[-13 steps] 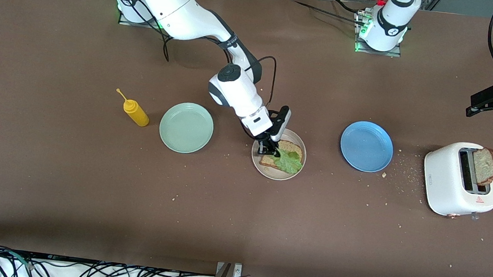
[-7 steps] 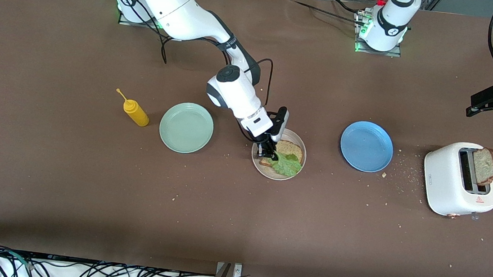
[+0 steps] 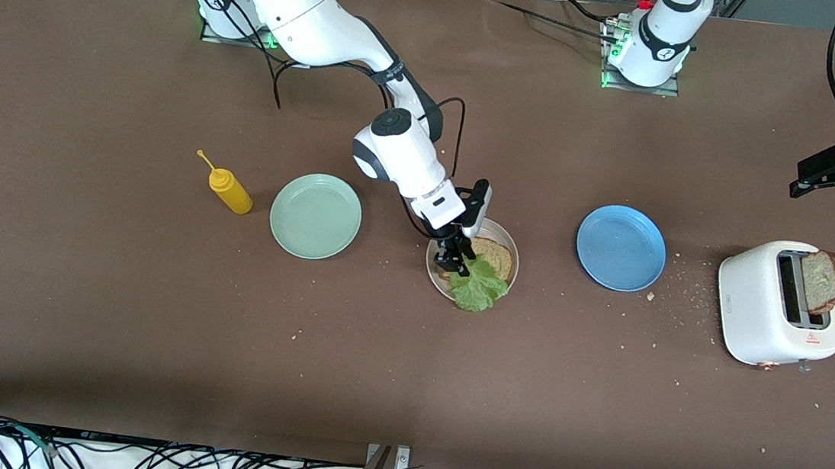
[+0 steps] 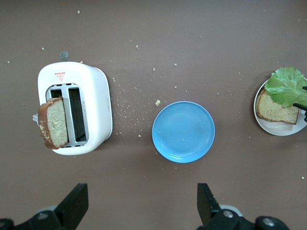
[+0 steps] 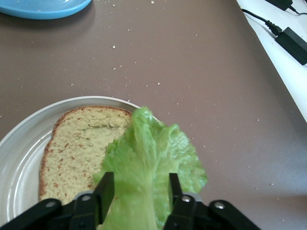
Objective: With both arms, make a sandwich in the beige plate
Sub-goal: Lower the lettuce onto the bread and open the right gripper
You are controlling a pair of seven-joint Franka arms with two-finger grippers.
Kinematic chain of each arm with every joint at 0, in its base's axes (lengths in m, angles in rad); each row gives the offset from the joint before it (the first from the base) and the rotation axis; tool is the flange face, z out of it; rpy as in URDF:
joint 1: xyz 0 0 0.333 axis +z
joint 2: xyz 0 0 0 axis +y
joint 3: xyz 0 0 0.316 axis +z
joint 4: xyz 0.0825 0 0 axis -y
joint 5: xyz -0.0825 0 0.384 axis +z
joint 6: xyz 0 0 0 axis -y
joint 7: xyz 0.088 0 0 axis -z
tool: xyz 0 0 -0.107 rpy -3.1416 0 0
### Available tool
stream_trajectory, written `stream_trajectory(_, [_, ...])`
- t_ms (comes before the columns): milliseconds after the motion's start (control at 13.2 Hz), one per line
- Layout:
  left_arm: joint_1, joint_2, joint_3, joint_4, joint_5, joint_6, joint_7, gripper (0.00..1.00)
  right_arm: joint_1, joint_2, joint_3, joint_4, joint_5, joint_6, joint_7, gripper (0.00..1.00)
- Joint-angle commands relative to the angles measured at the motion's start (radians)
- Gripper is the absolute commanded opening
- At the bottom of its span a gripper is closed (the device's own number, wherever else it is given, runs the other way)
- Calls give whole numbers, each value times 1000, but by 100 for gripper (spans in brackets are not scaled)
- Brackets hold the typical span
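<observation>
Right gripper: it is near the middle of the front view, over the beige plate. Its fingers are opening on the lettuce leaf.

What changed: a second ago the leaf lay higher on the bread slice. Now it has moved down and hangs over the plate's lower edge in the front view.

What it means: the leaf has been moved again, I think, so it is not sitting right yet. The sandwich is not done.

Bottom bread: one slice lies flat in the beige plate, partly under the leaf.

Top bread: the second bread slice sticks out of the toaster at the right of the front view.

Left gripper: it waits high over the tabletop near the toaster. Its fingers are spread wide and hold nothing.

Other things: blue plate, green plate and yellow bottle sit in the same row.
</observation>
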Motion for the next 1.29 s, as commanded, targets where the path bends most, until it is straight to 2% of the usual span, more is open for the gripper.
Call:
stream_trajectory(0, [9, -9, 2, 4, -3, -5, 23, 100, 21, 16, -13, 27, 3, -1, 49, 100])
stream_trajectory(304, [10, -9, 1, 4, -3, -10, 26, 100, 28, 0, -10, 27, 4, -11, 179, 100])
stream_trajectory(456, [10, -10, 1, 4, -3, -12, 26, 100, 27, -29, -7, 26, 21, -67, 276, 100])
stream_trajectory(608, [10, -10, 1, 4, -3, -12, 26, 100, 29, -82, -7, 26, 71, -189, 336, 100])
stream_trajectory(836, [10, -10, 1, 4, -3, -12, 26, 100, 0, -212, -15, 26, 177, -470, 339, 100])
stream_trajectory(1064, [10, -10, -1, 4, -3, -12, 26, 100, -78, -334, -15, 26, 206, -715, 342, 100])
stream_trajectory(1216, [9, -12, -4, 7, -3, -12, 26, 100, -148, -400, -21, 26, 283, -854, 344, 100])
